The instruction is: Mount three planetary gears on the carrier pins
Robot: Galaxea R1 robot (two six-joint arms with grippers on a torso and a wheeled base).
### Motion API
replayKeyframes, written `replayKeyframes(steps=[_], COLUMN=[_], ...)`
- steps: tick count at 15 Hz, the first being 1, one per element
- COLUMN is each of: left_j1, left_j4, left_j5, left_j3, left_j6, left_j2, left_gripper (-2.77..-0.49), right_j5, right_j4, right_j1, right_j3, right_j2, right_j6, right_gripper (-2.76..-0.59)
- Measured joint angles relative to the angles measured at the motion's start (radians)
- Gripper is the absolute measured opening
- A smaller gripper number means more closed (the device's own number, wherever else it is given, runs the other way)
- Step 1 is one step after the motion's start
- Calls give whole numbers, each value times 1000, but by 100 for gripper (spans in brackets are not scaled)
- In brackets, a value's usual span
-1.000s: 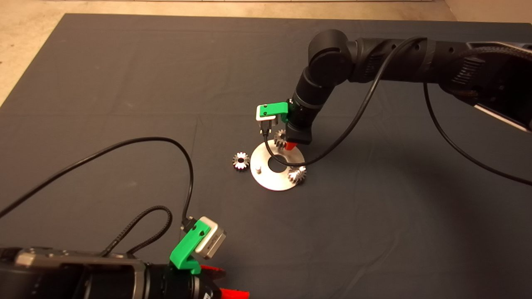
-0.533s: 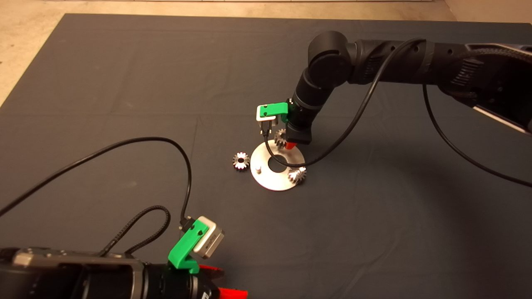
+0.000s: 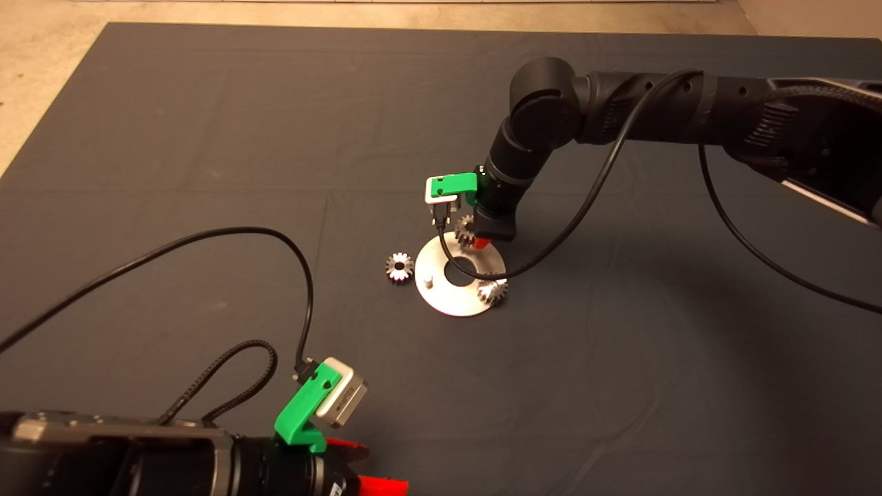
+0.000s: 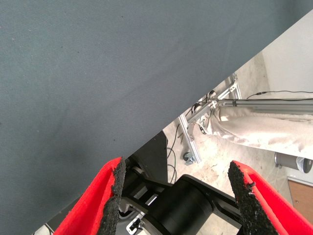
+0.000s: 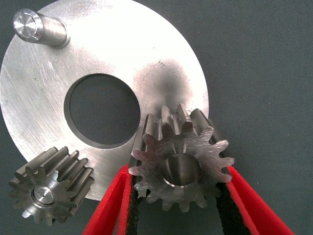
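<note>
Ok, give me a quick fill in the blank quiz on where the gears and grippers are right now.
1. The right gripper is shut on a ____.
2. One gear already sits on a pin; ____ pin stands bare on the silver disc.
3. The loose gear lies on the ____, beside the disc.
4. The left gripper waits with its fingers ____.

Missing words: gear; one; mat; open

Mat (image 3: 207, 138): dark grey fabric, faint crease lines, covers most of the head view.
Floor (image 3: 41, 76): pale beige, bare strip along the mat's far and left edges in the head view.
Aluminium frame (image 4: 188, 134): silver extrusion struts standing on the floor beyond the mat edge, left wrist view.
Loose cables (image 4: 171, 152): dark, trailing on the floor beside the frame.
Cloth sheet (image 4: 264, 129): off-white, crumpled, lying near the frame.
</note>
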State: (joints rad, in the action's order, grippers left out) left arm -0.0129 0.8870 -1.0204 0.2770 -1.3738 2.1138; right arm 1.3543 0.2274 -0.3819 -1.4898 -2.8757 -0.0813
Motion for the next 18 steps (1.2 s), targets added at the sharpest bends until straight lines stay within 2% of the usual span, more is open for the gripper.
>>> replayKeyframes(steps=[5,9,18], left_j1=[0,0,0], left_j4=[0,0,0], left_j5=[0,0,5], left_j3=[0,0,0], left_j6=[0,0,0], left_j2=[0,0,0], left_gripper=[-180,-180,-180], right_j5=[0,-1,6], right_j4=[0,0,0], right_j1=[0,1,0], right_j3=[0,-8,-10], right_j2=[1,4,4], right_j6=[0,-19,-23], right_gripper=[-238,-238,-238])
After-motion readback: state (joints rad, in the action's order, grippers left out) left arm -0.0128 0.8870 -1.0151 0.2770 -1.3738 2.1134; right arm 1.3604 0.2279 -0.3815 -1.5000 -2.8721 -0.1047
